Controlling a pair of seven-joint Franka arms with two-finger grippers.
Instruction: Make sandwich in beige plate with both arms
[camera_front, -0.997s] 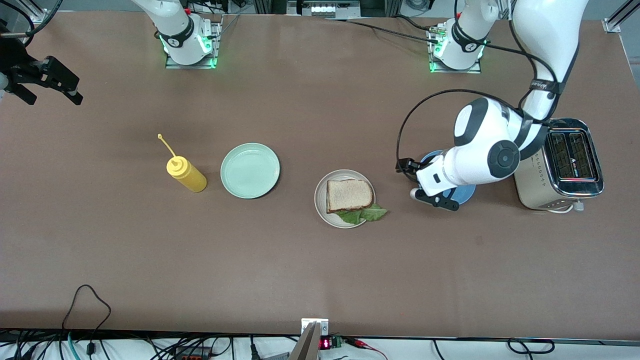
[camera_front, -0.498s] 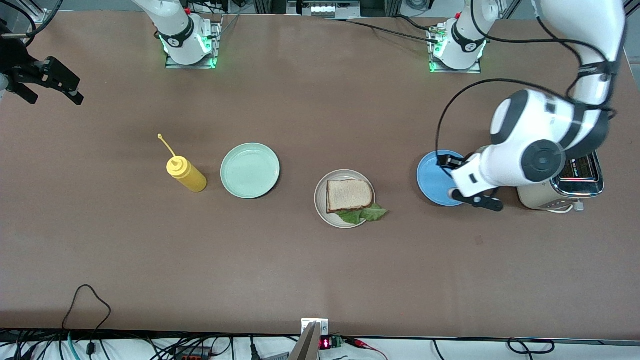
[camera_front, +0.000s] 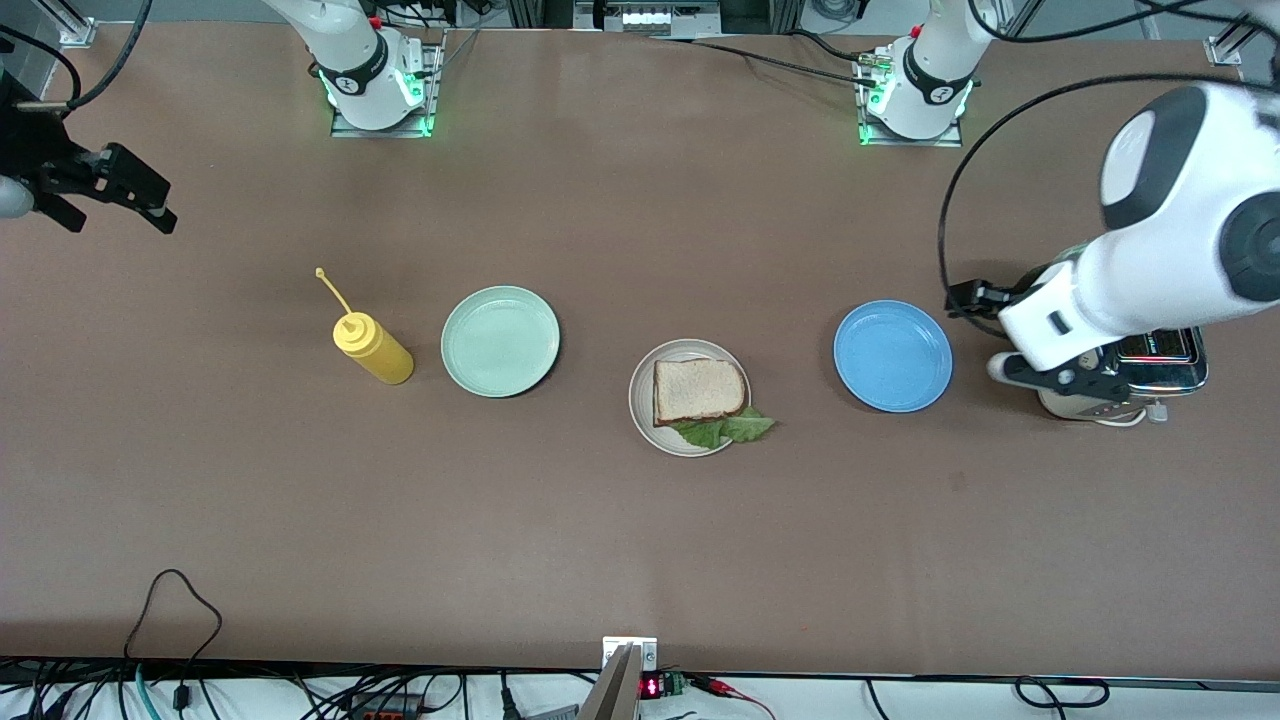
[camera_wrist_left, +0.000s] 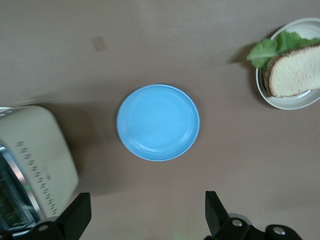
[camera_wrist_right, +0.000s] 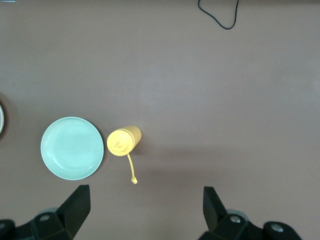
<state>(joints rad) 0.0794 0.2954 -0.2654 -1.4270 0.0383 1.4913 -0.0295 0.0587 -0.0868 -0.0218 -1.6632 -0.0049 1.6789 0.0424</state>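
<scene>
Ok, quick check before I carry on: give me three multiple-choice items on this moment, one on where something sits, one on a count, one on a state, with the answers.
1. Where is the sandwich?
A. on the beige plate
B. on the blue plate
C. on the mint-green plate

2. How many plates are on the table?
A. two
B. three
C. four

3. How does the left gripper stand?
A. shut on a bread slice
B. shut on the yellow bottle
C. open, holding nothing

Answers:
1 A: the bread lies on the beige plate, its lettuce leaf poking over the rim.
2 B: mint-green, beige and blue plates sit in a row.
3 C: the left wrist view shows its fingers spread with only table between them, up beside the toaster. The right gripper is also open, at the right arm's end of the table.
</scene>
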